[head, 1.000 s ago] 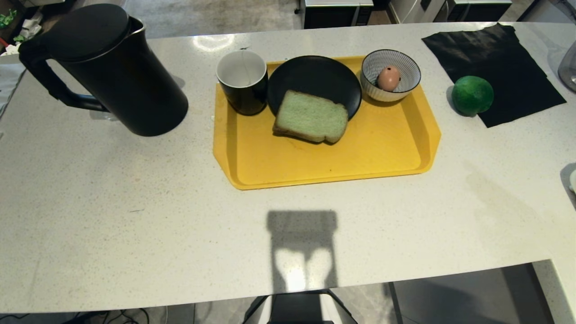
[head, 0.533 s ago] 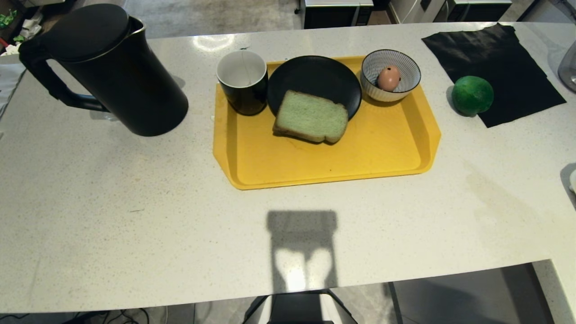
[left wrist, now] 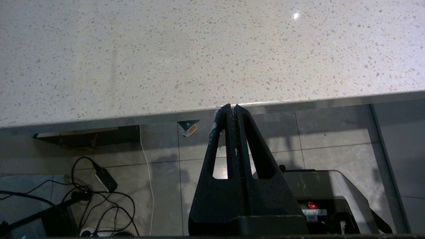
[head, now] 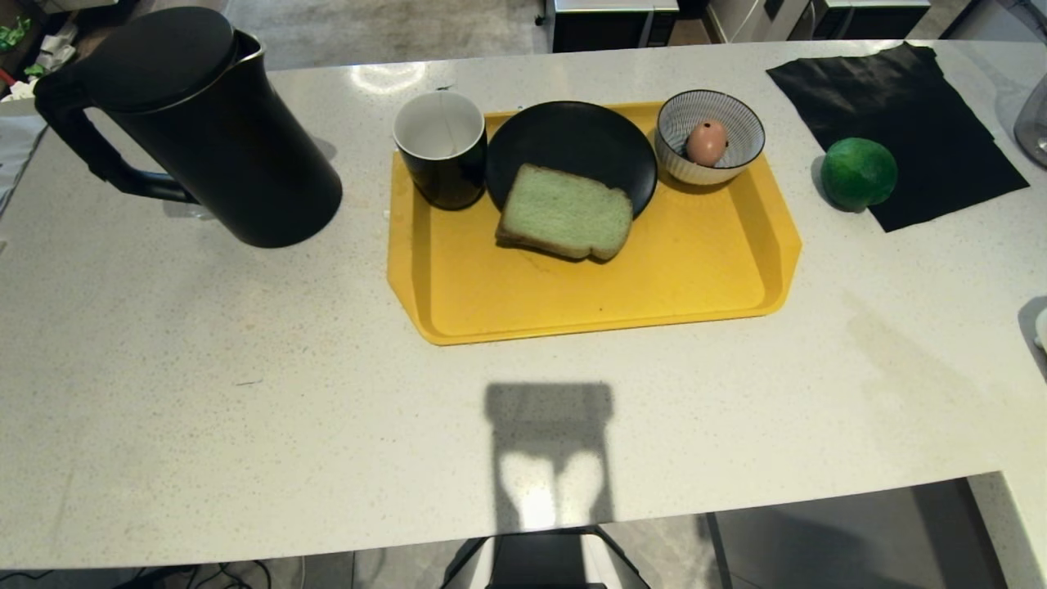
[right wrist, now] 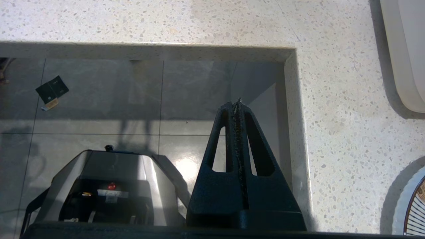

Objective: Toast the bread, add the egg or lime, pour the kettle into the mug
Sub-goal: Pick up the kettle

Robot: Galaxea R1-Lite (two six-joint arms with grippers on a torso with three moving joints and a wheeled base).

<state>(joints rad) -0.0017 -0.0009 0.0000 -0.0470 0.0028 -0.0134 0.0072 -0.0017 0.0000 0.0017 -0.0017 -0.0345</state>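
A pale green bread slice [head: 566, 212] lies half on a black plate [head: 572, 139], on a yellow tray [head: 695, 270]. The black mug [head: 442, 147], white inside, stands at the tray's far left corner. The egg [head: 707, 141] rests in a striped bowl [head: 740, 123] at the far right corner. The lime [head: 858, 173] sits right of the tray at the edge of a black cloth [head: 900, 98]. The black kettle [head: 204, 131] stands at far left. Neither arm shows in the head view. My left gripper [left wrist: 231, 107] and right gripper [right wrist: 236, 103] hang shut and empty by the counter's near edge.
The speckled white counter [head: 204, 409] stretches wide in front of the tray. A glass vessel's edge [head: 1032, 123] shows at far right. A white appliance [right wrist: 403, 49] and a round patterned plate [right wrist: 413, 205] sit on the counter's right wing. My base [right wrist: 106, 186] and floor cables [left wrist: 83, 192] lie below.
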